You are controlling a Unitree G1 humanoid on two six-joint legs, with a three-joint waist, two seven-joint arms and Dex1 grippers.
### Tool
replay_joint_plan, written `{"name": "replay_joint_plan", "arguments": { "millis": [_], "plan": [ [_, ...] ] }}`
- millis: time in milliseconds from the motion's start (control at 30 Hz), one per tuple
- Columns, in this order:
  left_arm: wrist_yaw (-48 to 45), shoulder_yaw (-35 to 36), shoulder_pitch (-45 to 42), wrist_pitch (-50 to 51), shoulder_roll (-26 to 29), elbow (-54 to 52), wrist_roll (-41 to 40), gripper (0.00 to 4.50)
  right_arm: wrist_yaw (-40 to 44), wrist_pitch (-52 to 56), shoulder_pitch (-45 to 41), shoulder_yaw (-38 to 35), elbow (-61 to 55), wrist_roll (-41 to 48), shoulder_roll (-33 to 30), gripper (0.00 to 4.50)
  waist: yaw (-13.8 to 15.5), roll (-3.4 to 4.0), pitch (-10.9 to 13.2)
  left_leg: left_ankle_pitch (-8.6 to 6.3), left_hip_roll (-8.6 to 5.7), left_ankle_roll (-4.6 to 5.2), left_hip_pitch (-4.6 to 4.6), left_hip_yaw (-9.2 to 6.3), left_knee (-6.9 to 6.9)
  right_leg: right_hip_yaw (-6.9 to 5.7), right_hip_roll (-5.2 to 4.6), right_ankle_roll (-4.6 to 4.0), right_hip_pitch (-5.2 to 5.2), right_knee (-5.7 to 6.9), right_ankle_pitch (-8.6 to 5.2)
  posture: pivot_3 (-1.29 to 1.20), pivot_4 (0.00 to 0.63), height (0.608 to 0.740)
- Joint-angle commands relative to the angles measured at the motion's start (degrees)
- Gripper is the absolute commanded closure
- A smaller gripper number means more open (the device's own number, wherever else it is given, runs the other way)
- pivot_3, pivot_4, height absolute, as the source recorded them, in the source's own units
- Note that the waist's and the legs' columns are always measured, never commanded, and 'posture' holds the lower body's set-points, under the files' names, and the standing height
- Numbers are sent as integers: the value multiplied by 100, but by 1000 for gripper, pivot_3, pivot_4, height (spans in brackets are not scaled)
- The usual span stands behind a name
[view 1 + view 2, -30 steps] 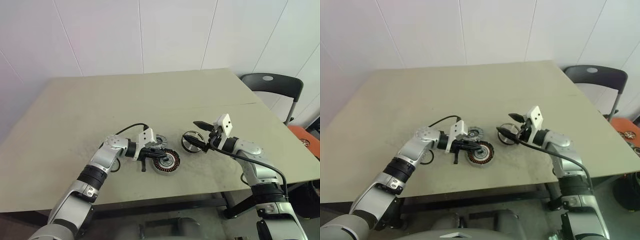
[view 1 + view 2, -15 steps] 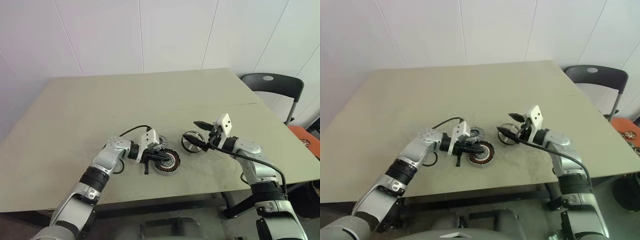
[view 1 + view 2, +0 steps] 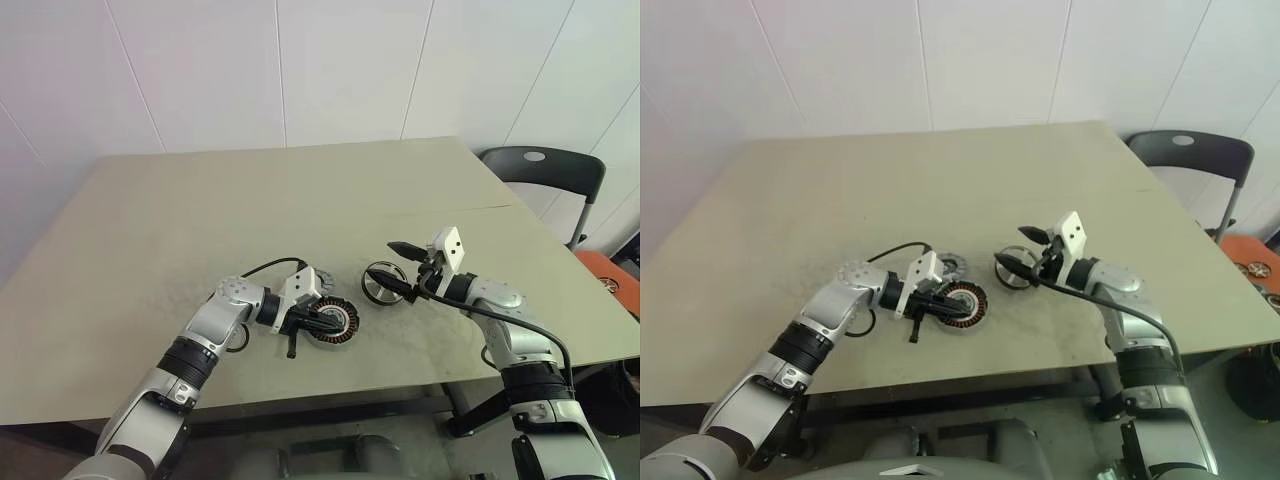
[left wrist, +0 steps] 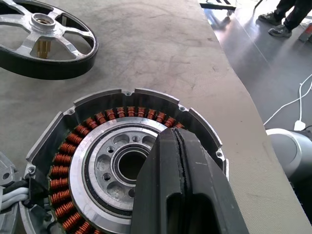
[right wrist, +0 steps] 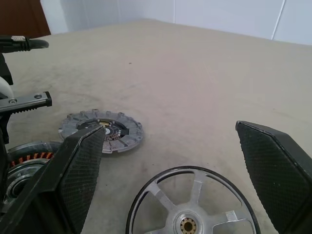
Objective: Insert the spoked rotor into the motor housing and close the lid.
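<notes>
The motor housing, a dark disc with copper windings around a silver hub, lies flat on the table near the front edge. My left gripper is shut with nothing between its fingers, and its tip hovers over the housing's hub. The spoked rotor lies to the right of the housing, also seen as a silvery wheel with a dark rim. My right gripper is open just above the spoked rotor, one finger on either side. The lid lies flat behind the housing.
The tan table has wide bare room at the back and left. Its front edge runs close to the parts. A dark chair stands past the right corner. A person's feet show on the floor beyond the table.
My left gripper has slid a little to the right and nearer, over the housing, and its wrist now covers the lid in the left eye view. The right arm and the parts have kept still.
</notes>
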Motion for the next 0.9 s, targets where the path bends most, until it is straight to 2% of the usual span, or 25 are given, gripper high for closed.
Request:
{"name": "replay_joint_plan", "arguments": {
  "millis": [33, 133, 200, 333, 500, 633, 700, 767, 900],
  "plan": [
    [279, 302, -119, -261, -132, 77, -48, 4467, 34, -111, -212, -36, -19, 10, 45, 0, 5, 0, 0, 0, 0, 0, 0, 0, 1, 0, -1, 1, 0, 0, -1, 0, 0, 740],
    [289, 813, -216, 218, -422, -283, -800, 4467, 55, -133, -234, -45, 67, 2, 47, 0, 3, -1, 1, 0, 0, 0, -4, 0, 2, 1, -2, 2, 0, -1, -1, 0, 0, 740],
    [371, 1039, -289, 377, -544, -387, -1028, 4467, 56, -135, -243, -51, 111, 0, 52, 0, 3, -1, 1, 0, -1, 0, -9, 1, 1, 1, -3, -2, -4, -3, 2, 0, 0, 740],
    [428, 1097, -363, 477, -545, -387, -1025, 4467, 45, -139, -215, -54, 124, -18, 82, 0, 4, -1, 1, -1, -3, 2, -9, 0, -5, 0, -1, 1, -5, -4, 7, 0, 0, 740],
    [293, 757, -209, 538, -338, -426, -774, 4467, 33, -140, -189, -80, 121, -18, 77, 0, -11, 0, 1, -1, -8, 2, -4, 0, -6, 1, 3, 0, -5, -2, 4, 0, 0, 740],
    [869, 897, -289, 7, -457, -67, -461, 4467, -13, -38, -203, -179, 85, 100, 90, 0, 13, -1, 1, -1, -3, 2, -5, 0, -5, 0, 2, -2, -5, -2, 3, 0, 0, 740],
    [1202, 1220, -318, -127, -574, -10, -588, 4467, 11, 169, -151, -229, -35, 218, 35, 0, 19, -1, 2, -1, -4, 2, -6, 0, -5, 1, -3, -3, -4, -4, 4, 0, 0, 740],
    [1185, 1500, -134, 19, -565, -346, -939, 4467, 140, 466, 3, -341, -311, 471, -76, 0, 16, -2, 2, -1, -5, 2, -10, 1, -4, 2, -6, -5, -5, -6, 5, 0, 0, 740],
    [1115, 1577, 611, 175, -269, -1212, -1123, 4467, 18, 1274, 225, -496, -405, 586, -425, 0, -2, 0, 1, -5, -3, 8, -9, 3, -15, 4, -7, -3, -5, -12, 6, 0, 0, 740]
  ]
}}
